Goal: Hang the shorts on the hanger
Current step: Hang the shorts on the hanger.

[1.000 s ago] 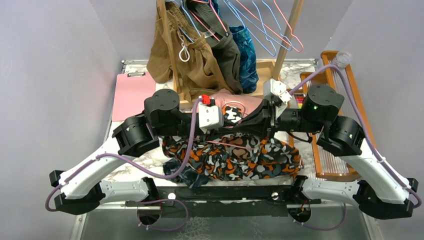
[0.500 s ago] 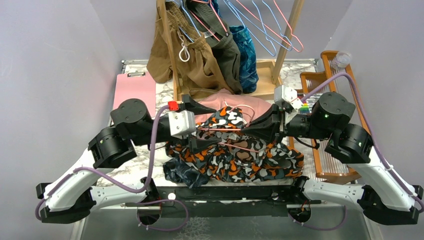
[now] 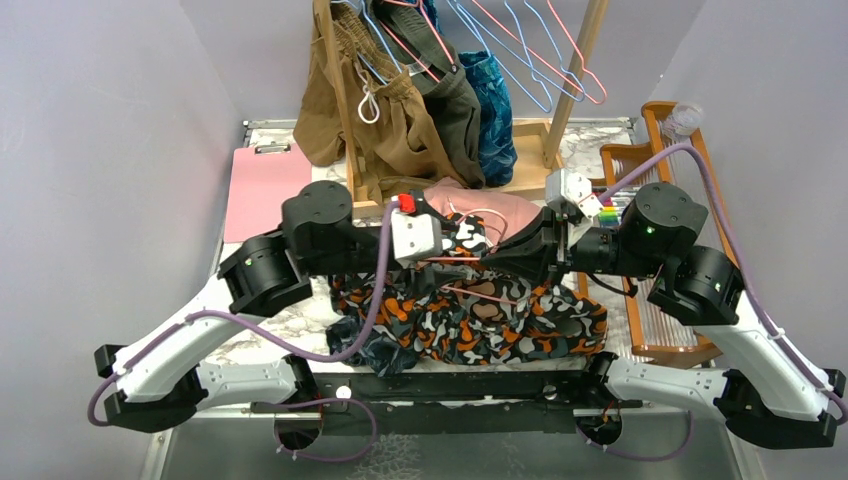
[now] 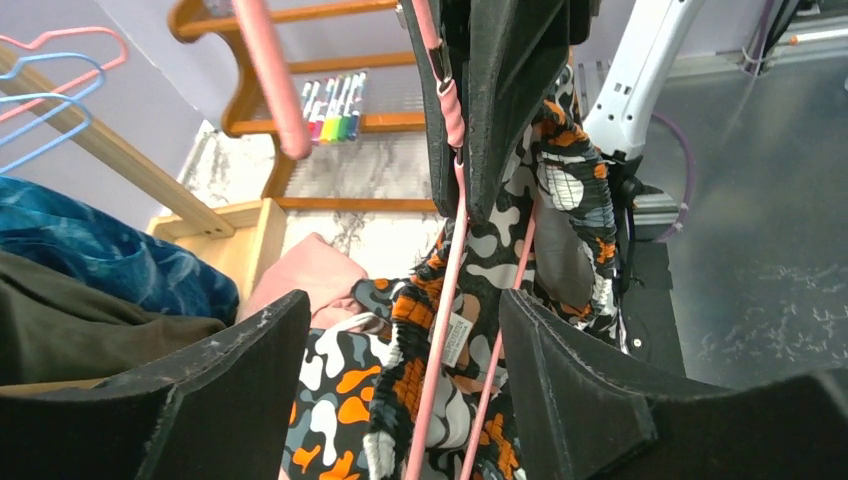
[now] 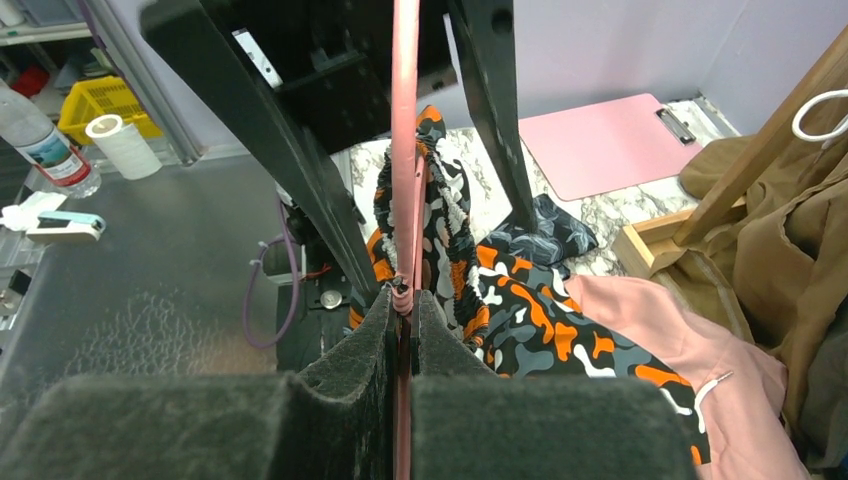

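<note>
- Gripping the hanger (image 5: 405, 150), the right hand (image 5: 403, 295) has both fingers pressed tight on the thin pink wire
- Noted for the left hand (image 4: 400, 310): fingers set wide apart, holding nothing; the hanger wire and a fold of the shorts (image 4: 560, 190) pass through the gap between them
- Part of the shorts is lifted and draped over the hanger wire between the two hands; the rest lies heaped on the table (image 3: 610, 132) near its front edge
- Just behind the heap lie dusty-pink shorts (image 3: 490, 205); a pink clipboard (image 3: 265, 190) lies at the table's far left
</note>
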